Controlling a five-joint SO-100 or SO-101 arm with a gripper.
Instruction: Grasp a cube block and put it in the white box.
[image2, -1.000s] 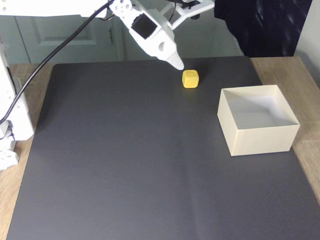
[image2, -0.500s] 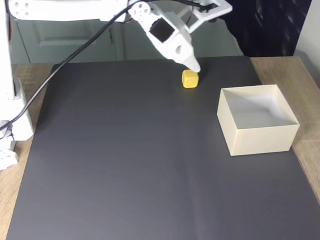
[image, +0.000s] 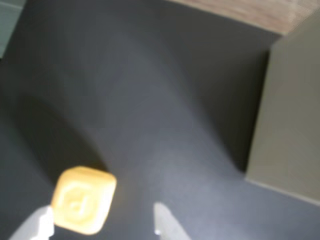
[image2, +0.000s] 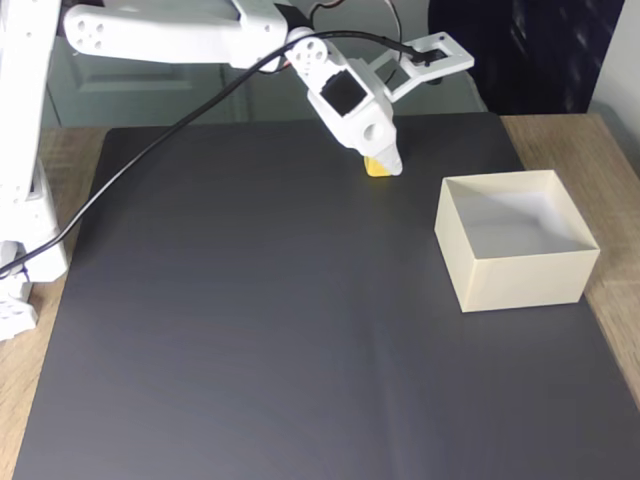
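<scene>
The small yellow cube block (image: 82, 200) lies on the dark mat, low and left in the wrist view, blurred. My gripper (image: 102, 225) is open, one white fingertip at the cube's left corner and the other to its right, apart from it. In the fixed view the gripper (image2: 388, 160) hangs over the cube block (image2: 376, 169) near the mat's far edge and hides all but a yellow sliver. The cream-white box (image2: 515, 270) stands open-topped to the right of the cube with nothing in it; its outer wall (image: 290, 115) rises at the right of the wrist view.
A dark grey mat (image2: 250, 330) covers most of the wooden table (image2: 615, 300). The arm's white base (image2: 25, 230) stands at the left edge, with a black cable (image2: 150, 150) sagging over the mat.
The gripper has moved right and down from beside the cube to over it, so the cube is now mostly hidden in the fixed view. Cube and box have not moved.
</scene>
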